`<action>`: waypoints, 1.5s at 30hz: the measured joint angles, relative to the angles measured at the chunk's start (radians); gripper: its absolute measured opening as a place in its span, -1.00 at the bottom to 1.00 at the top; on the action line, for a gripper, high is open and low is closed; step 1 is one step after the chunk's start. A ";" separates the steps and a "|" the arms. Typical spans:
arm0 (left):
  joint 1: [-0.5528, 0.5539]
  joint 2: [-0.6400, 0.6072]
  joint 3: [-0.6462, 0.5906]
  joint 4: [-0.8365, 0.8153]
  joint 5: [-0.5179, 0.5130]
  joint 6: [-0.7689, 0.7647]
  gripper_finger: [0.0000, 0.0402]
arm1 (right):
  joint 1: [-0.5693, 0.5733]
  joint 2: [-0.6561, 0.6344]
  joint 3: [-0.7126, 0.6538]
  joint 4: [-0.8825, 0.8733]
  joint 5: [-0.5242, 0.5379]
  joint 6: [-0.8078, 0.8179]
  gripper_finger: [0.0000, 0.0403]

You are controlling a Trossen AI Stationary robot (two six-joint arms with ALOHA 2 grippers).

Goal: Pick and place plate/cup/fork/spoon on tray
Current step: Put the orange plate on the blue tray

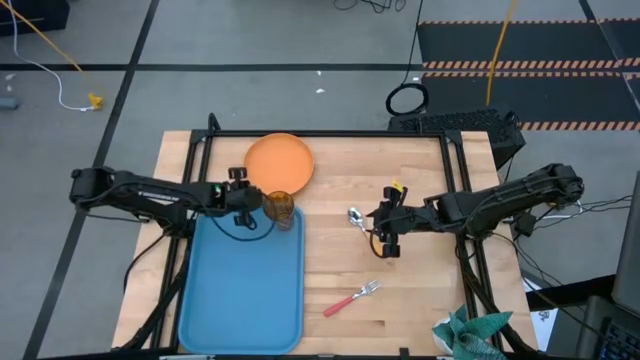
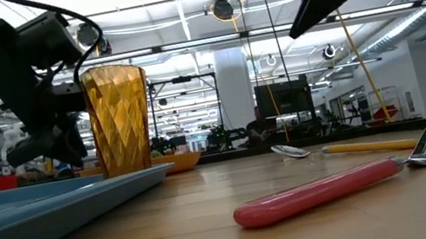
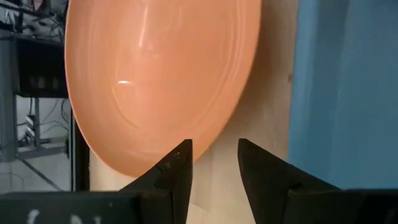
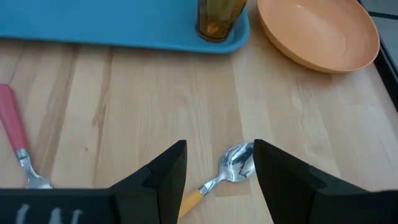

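Observation:
The light-blue tray (image 1: 240,290) lies at the near left of the table. The amber cup (image 1: 281,208) stands upright in the tray's far right corner. The orange plate (image 1: 279,162) lies on the table just beyond the tray. My left gripper (image 1: 256,200) is open and empty beside the cup, over the tray's far end; its wrist view looks past the fingers (image 3: 214,158) at the plate (image 3: 155,81). The spoon (image 4: 235,163) lies on the wood. My right gripper (image 4: 219,148) hovers open above it. The red-handled fork (image 1: 352,298) lies nearer the front edge.
A green-and-white cloth (image 1: 468,335) lies at the near right corner. Black frame rails (image 1: 455,190) run along the table's sides. Bare wood lies between the tray and the fork (image 2: 322,190).

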 joint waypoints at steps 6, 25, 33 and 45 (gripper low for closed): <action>0.030 0.042 0.000 0.030 -0.010 0.022 -0.39 | 0.000 0.000 0.000 -0.009 0.000 -0.015 -0.13; 0.133 0.060 0.000 0.113 0.055 0.104 -0.39 | 0.000 0.000 0.000 -0.006 0.000 -0.036 -0.13; 0.154 0.111 0.000 0.129 0.083 0.127 -0.39 | 0.000 0.000 0.000 -0.005 0.000 -0.033 -0.13; 0.153 0.120 0.000 0.186 0.100 0.153 -0.39 | 0.000 0.000 0.000 -0.006 0.000 -0.033 -0.13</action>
